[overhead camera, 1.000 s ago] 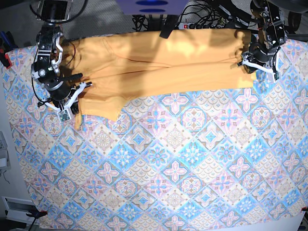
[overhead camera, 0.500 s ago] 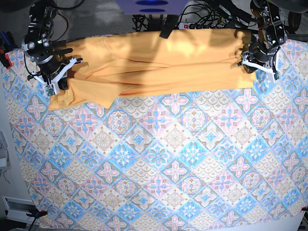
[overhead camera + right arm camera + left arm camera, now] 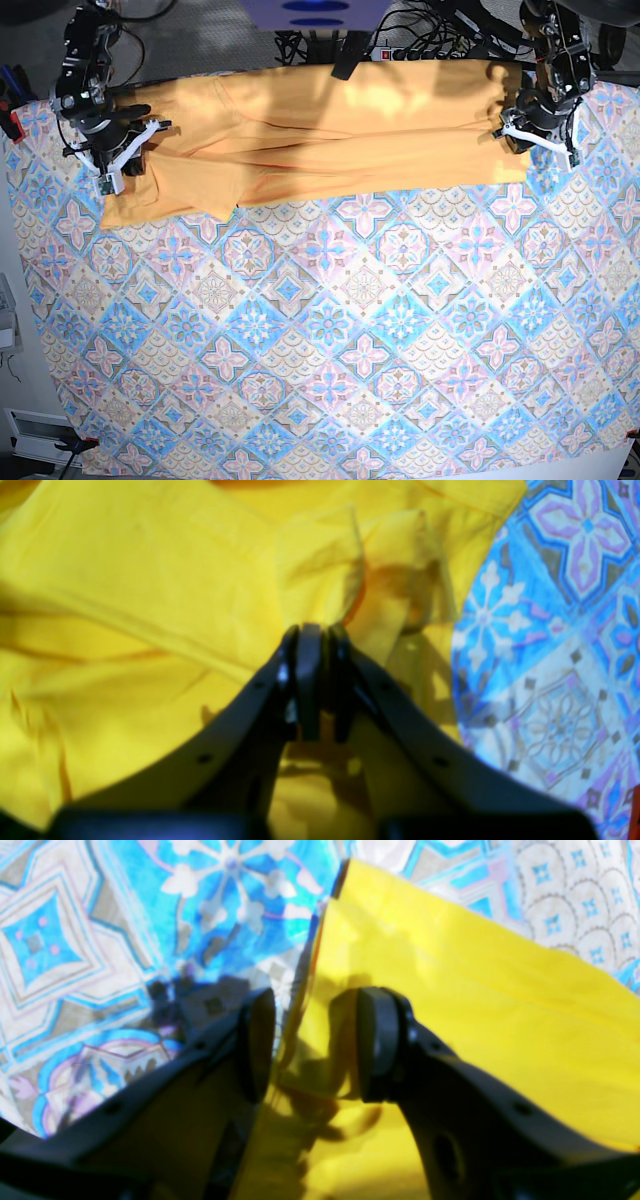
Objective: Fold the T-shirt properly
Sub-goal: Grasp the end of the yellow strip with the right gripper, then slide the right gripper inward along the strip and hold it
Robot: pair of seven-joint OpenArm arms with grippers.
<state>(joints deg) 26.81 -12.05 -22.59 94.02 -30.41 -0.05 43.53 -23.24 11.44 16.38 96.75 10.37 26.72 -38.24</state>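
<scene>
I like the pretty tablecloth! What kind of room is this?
Probably a robot lab or workshop: two robot arms work on a T-shirt over a patterned cloth, with tangled cables and a power strip on the floor behind.

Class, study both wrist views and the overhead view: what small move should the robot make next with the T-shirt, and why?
Probably the right pincer should finish opening and lift off. Its jaws look nearly shut over bunched T-shirt fabric at the sleeve end, which already lies spread on the patterned cloth. The left pincer stands open astride the opposite edge, gripping nothing.
</scene>
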